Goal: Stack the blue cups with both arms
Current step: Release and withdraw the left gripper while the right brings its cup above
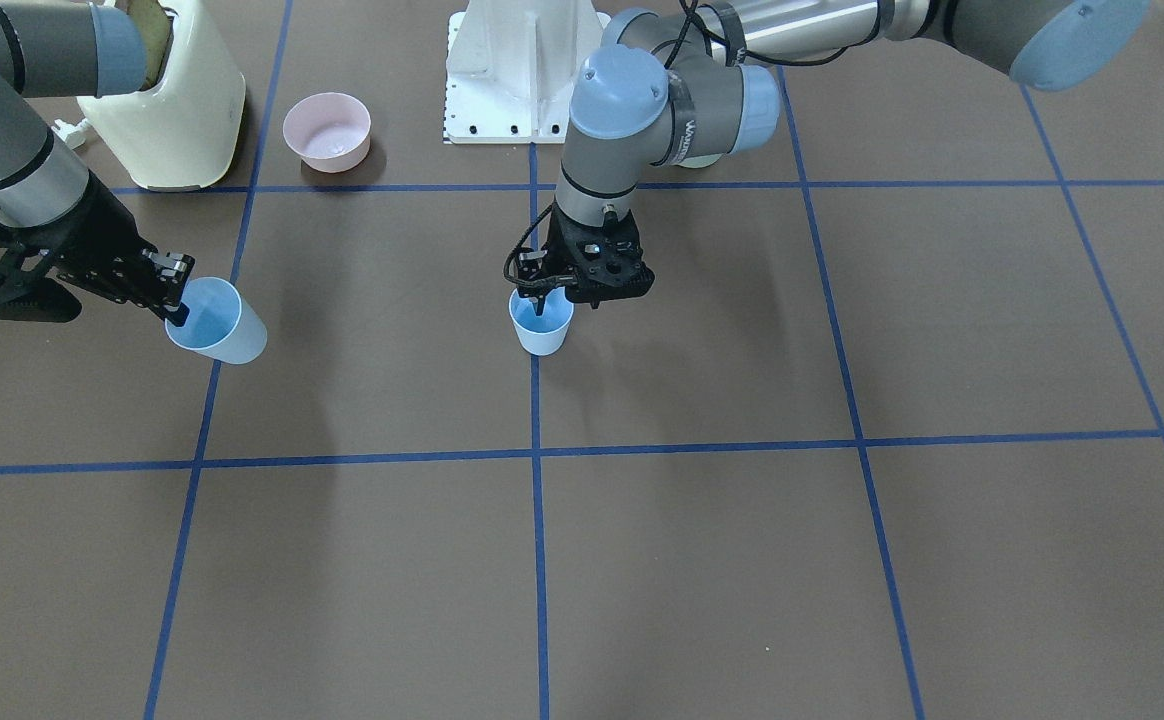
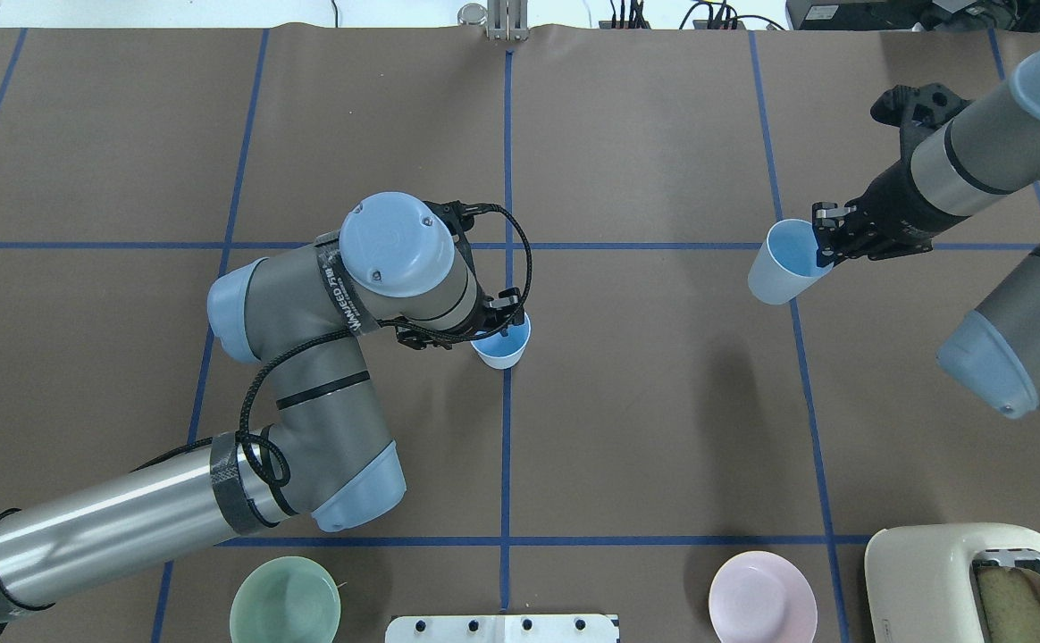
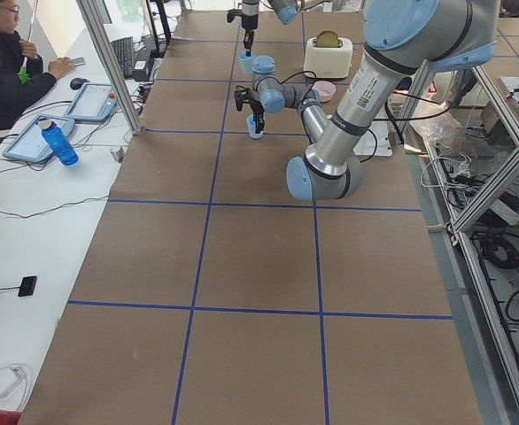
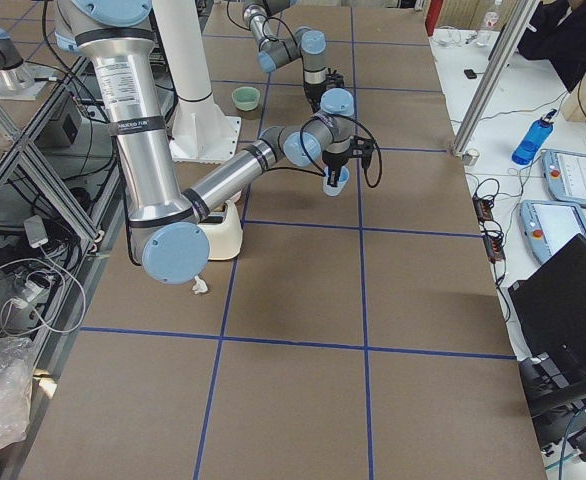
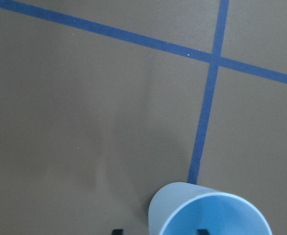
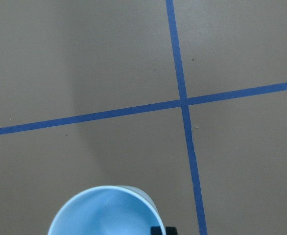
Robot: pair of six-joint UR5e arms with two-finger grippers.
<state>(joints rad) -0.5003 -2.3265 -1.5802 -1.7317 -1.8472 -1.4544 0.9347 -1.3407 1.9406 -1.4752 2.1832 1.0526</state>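
Note:
One blue cup (image 1: 542, 325) (image 2: 502, 339) stands at the table's middle on a blue tape line. My left gripper (image 1: 554, 298) (image 2: 493, 329) is open over its rim. In the left wrist view the fingertips (image 5: 201, 231) straddle the cup's (image 5: 212, 215) wall, one inside and one outside, both clear of it. The other blue cup (image 1: 217, 322) (image 2: 784, 263) hangs tilted above the table. My right gripper (image 1: 179, 312) (image 2: 824, 250) is shut on its rim, which fills the bottom of the right wrist view (image 6: 104, 213).
A pink bowl (image 1: 327, 130) (image 2: 762, 597), a mint-green bowl (image 2: 285, 600) and a cream toaster (image 1: 167, 100) (image 2: 976, 580) holding bread sit along the robot's side. The white pedestal (image 1: 522, 70) stands between them. A person (image 3: 11, 62) sits at the side desk.

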